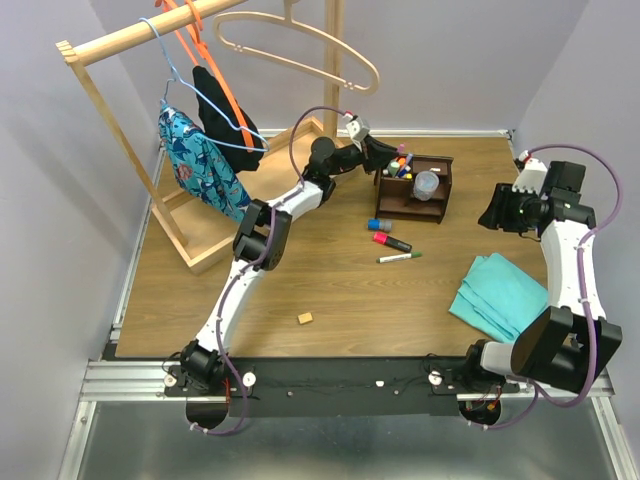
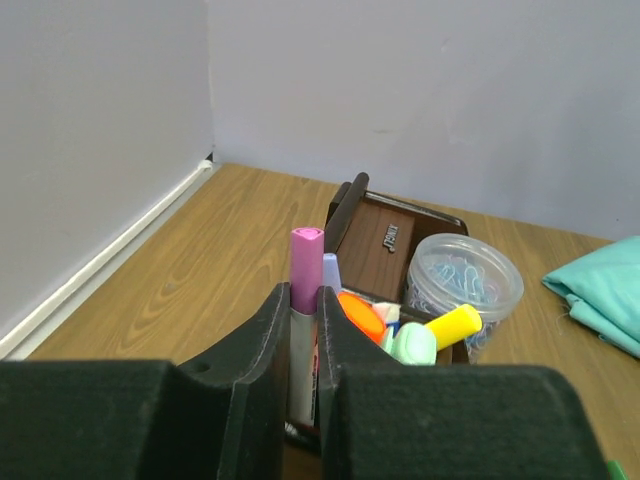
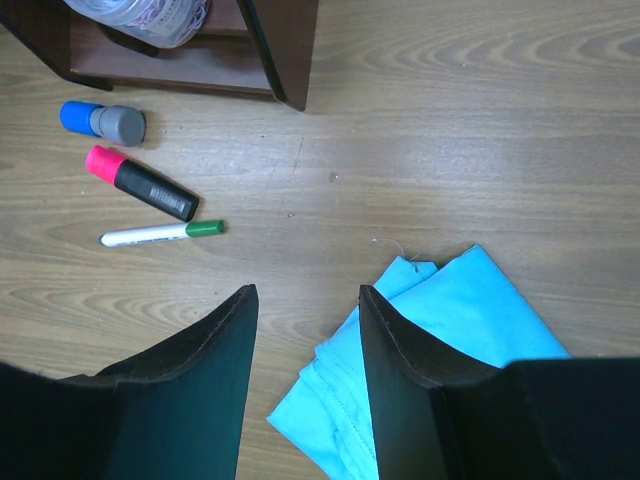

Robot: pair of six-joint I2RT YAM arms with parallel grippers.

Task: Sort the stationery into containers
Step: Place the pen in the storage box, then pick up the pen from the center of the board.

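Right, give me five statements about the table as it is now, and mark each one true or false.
1. The left fingers are shut on a purple-capped marker. True.
2. The right fingers grip the teal cloth. False: they are open and empty, and the cloth lies on the table.
3. The green-capped marker lies on the table, outside the organizer. True.
4. The tan eraser cube sits in the organizer. False: it lies alone on the table, nearer the arms' bases.
5. The round cup of clips stands upright in the organizer. True.
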